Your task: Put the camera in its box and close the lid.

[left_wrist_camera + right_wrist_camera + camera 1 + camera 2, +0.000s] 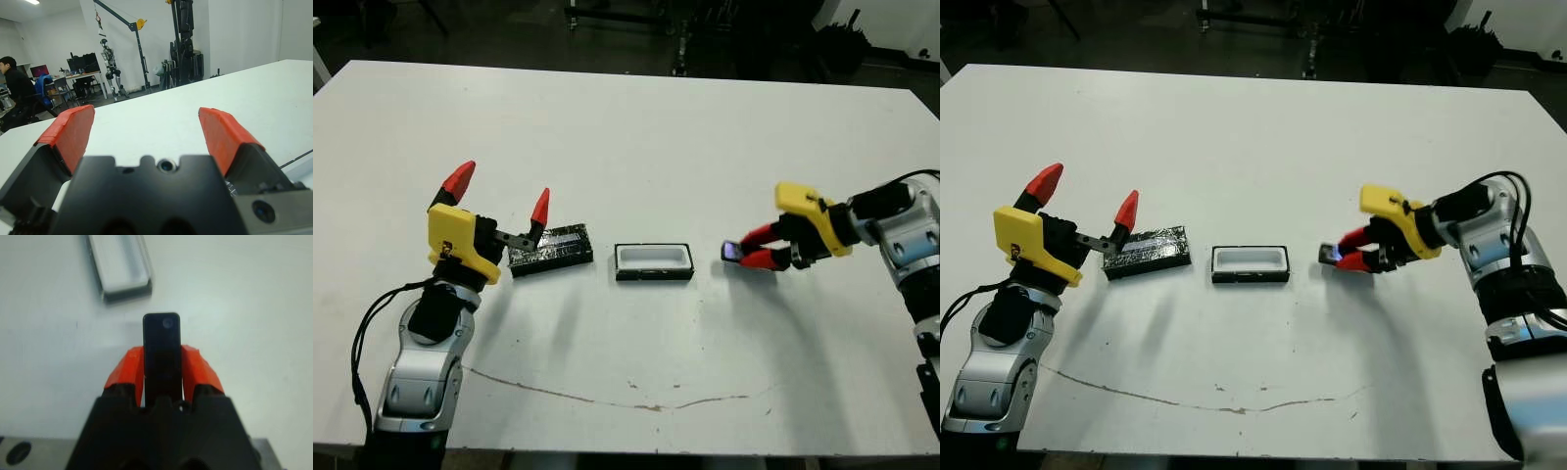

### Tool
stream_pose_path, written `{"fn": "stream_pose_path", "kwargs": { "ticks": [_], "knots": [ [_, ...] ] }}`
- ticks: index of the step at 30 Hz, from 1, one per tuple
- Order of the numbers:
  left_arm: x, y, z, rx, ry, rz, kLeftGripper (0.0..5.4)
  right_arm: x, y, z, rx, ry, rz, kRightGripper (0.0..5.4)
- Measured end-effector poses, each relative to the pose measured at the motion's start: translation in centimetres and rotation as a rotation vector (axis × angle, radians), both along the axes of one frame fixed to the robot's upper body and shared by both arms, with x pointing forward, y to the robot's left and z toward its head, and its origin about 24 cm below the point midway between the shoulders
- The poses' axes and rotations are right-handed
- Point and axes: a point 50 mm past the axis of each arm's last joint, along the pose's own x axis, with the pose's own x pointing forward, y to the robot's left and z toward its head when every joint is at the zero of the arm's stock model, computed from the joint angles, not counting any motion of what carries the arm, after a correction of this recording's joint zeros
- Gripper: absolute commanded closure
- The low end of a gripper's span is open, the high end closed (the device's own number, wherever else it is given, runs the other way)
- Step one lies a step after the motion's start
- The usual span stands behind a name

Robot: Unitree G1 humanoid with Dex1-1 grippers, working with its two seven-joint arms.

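Note:
The box (654,261) lies open at the table's middle, a shallow black tray with a white lining, also seen as the box (119,267) in the right wrist view. To its right my right gripper (756,249) is shut on the camera (732,252), a small glossy black bar whose end sticks out past the red fingertips toward the box; the camera (161,347) shows clamped between them. Left of the box lies the lid (548,249), a flat glossy black panel. My left gripper (499,194) stands open just left of the lid, one finger over its far-left corner.
A thin dark crack line (607,399) runs across the white table near its front edge. Beyond the far edge stand dark equipment frames (626,20). In the left wrist view a person (17,88) sits at a desk far behind the table.

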Motion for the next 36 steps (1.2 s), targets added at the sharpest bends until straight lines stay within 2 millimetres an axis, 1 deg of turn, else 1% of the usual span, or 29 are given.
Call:
{"fn": "stream_pose_path", "kwargs": {
  "ticks": [3,6,9,16,21,29,36],
  "knots": [
    [0.0,0.0,0.0,0.0,0.001,0.001,0.0,0.7,0.1,0.4,0.073,0.004,-0.037,3.73],
    [0.0,0.0,0.0,0.0,0.002,-0.001,0.0,1.4,1.1,1.2,0.154,-0.001,-0.035,3.73],
    [0.0,0.0,-0.1,0.0,0.011,0.0,0.0,2.0,2.1,1.7,0.195,-0.016,-0.019,3.73],
    [0.0,0.0,-0.1,0.0,0.011,0.0,0.0,2.6,4.9,1.4,0.266,-0.016,0.037,3.73],
    [0.0,-0.1,0.0,0.004,0.01,0.0,0.0,2.7,6.9,1.9,0.286,-0.014,0.093,3.73],
    [0.0,-0.1,0.0,0.002,0.012,-0.001,0.0,2.6,9.0,2.1,0.283,0.043,0.13,3.73],
    [0.0,-0.1,-0.1,0.001,0.02,-0.001,0.0,2.4,10.1,1.9,0.268,0.056,0.166,3.73]
  ]
}}
